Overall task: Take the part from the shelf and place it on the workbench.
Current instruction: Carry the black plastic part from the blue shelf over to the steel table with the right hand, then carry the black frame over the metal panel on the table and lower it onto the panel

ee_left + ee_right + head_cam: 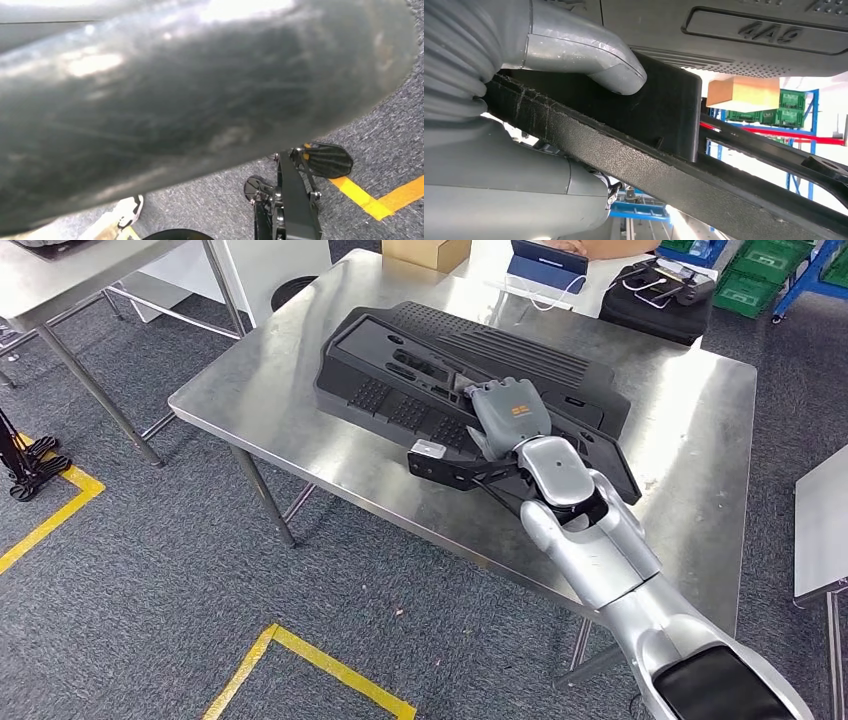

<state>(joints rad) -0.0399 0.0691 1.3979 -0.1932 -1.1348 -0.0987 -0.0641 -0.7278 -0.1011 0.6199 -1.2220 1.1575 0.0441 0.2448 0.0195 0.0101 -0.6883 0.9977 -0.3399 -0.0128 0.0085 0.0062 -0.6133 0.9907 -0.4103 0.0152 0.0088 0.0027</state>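
Part status: large black moulded plastic panel [470, 390] lies over another black moulded panel on the stainless steel table [290, 390], spread out ahead of the right hand [508, 415] and running back under its wrist. Looks like the placement is basically done.

Right hand is clamped on the panel's near rim. Right wrist view shows the thick grey thumb [589, 55] pressed on a flat black tab, with the textured black edge [634, 165] running under it and the palm below, so the rim is pinched between thumb and palm. My guess is that rim was chosen because it is the one thin, stiff lip the hand can close around; the ribbed top face offers no purchase.

Panel sits diagonal on the table, probably just the angle the arm comes in at. Its near corner is well in from the table's front edge, right by the wrist, so no overhang to watch for on release.

Left hand: left wrist view is blurred by a dark curved surface close to the lens, with grey carpet [380, 135] and yellow floor tape [380, 195] beyond. Cannot tell how that hand stands.

Beyond the hand, at the table's far edge, sit a brown cardboard box [425, 252] and a dark blue tablet on a stand [548, 268]. Both are well apart from the panel, not in the way.

Next, judging from this: let go of the rim, pull the arm back.
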